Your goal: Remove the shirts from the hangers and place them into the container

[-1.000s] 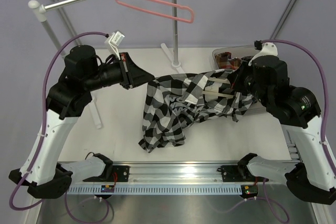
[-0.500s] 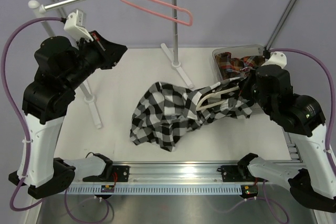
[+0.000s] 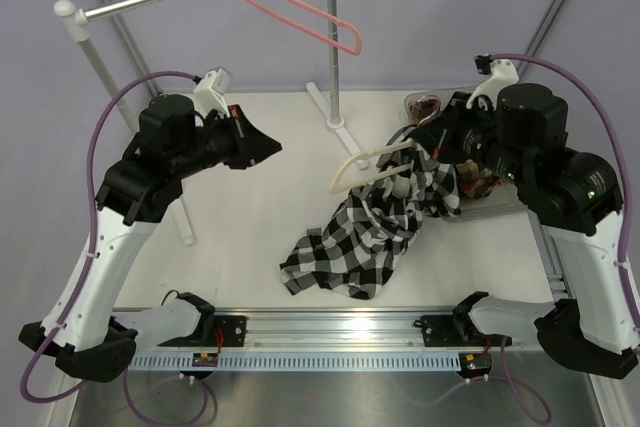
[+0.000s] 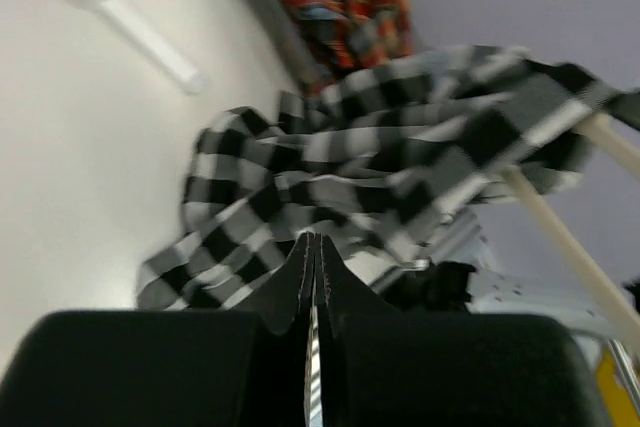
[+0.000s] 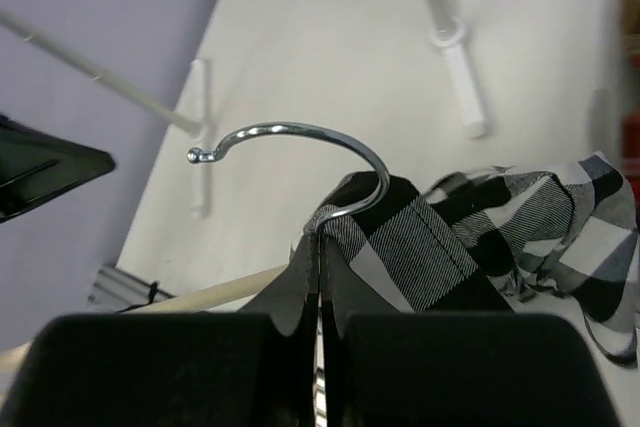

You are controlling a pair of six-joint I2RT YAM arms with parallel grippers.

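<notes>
Black-and-white checked shirt [image 3: 370, 237] hangs off tilted cream hanger [image 3: 365, 159]; plaid shirt [image 4: 340, 2] lies in container [image 4: 283, 27].

Top view: the right arm [image 3: 545, 122] covers most of the container [image 3: 413, 104] and the plaid shirt [image 3: 430, 107] in it. The checked shirt [image 3: 360, 247] buries one half of the cream hanger [image 3: 365, 158]. Left wrist view: all is blurred, with the plaid shirt cut by the top edge and the hanger's bars by the right edge. Right wrist view: the hanger's bar leaves at lower left, and the container is a blur at the right edge.
</notes>
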